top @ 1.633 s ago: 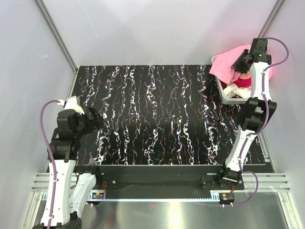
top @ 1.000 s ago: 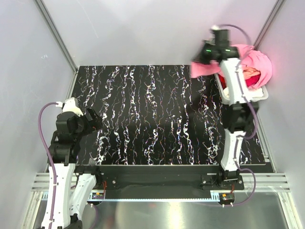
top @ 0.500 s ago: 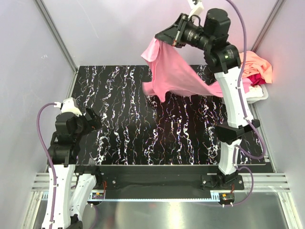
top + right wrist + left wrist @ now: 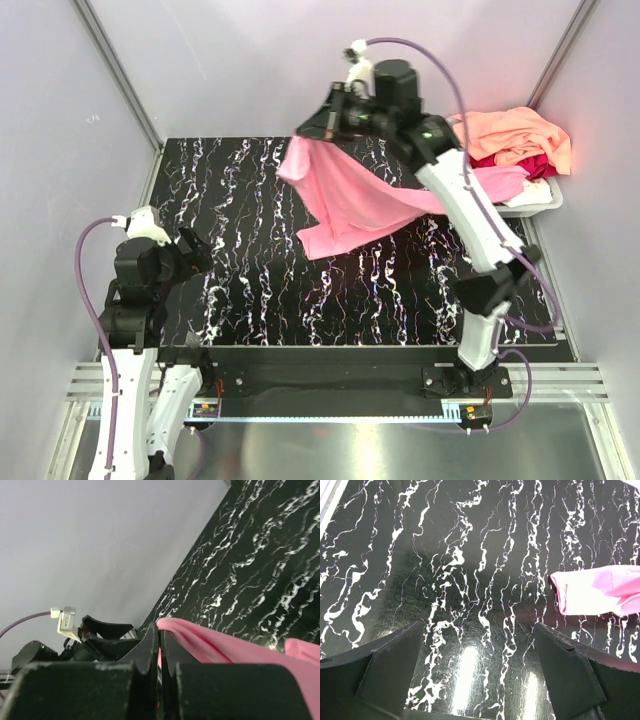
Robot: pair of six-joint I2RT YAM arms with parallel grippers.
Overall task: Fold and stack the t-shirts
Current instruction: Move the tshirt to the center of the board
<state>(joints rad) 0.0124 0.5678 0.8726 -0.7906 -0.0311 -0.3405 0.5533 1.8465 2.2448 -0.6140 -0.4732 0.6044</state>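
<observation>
Top external, I log: right gripper (image 4: 312, 125) clamped on pink t-shirt (image 4: 350, 205), left gripper (image 4: 198, 250) wide open and empty; risk: trailing hem catches the tub (image 4: 535, 208) and the cloth slips free.

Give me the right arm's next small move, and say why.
Probably lower the right claw toward the middle of the table and lay the pink shirt down. The claw is shut on one edge, the shirt hangs bunched above the table, its far end reaches the tub, and the left claw sits open, free to help spread it.
</observation>
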